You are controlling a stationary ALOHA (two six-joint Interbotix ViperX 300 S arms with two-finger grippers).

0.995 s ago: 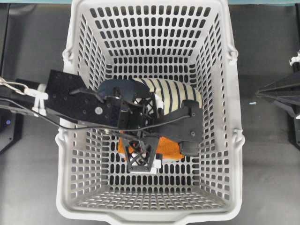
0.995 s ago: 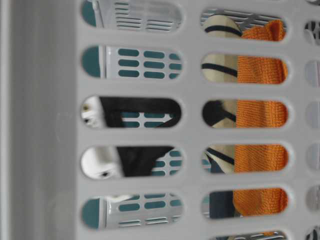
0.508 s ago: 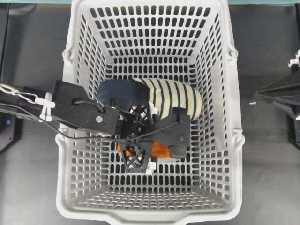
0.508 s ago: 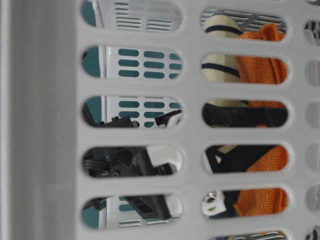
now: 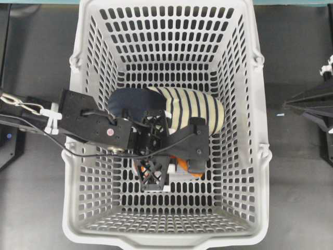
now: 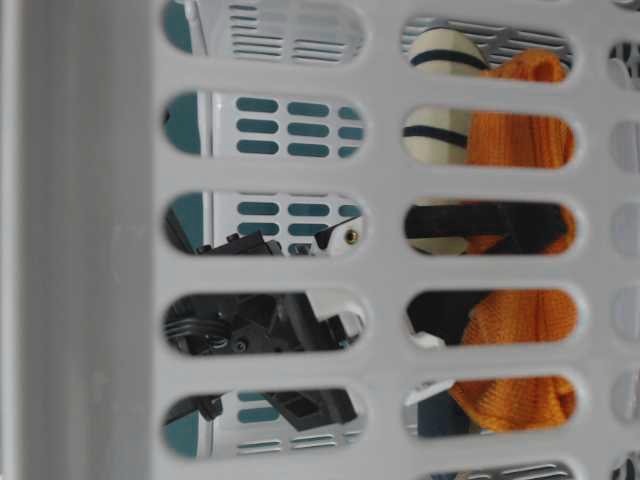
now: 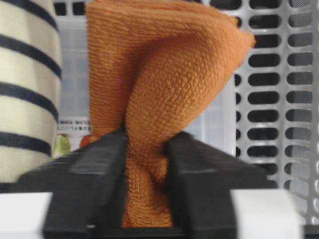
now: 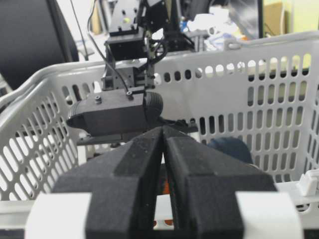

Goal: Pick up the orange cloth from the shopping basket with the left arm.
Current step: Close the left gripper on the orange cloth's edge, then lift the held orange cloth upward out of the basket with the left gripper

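From overhead, your left arm [image 5: 86, 122] reaches in over the left rim of the shopping basket [image 5: 171, 237] and its wrist housing covers most of what lies beneath; you see only slivers of the orange cloth [image 5: 182, 164] past the left gripper [image 5: 154, 177]. Through the side slots at table level the cloth shows in broken strips, the arm's dark parts to its left hard to sort out. The left wrist view is clearest: the gripper's black fingers [image 7: 94, 172] are clamped on the cloth, pinching its rust-orange terry into a narrow waist that fans out above, the striped slipper [image 7: 25, 84] just beside it on the left. At far right, your right gripper [image 8: 163, 199] sits outside the basket, its jaws pressed together on nothing.
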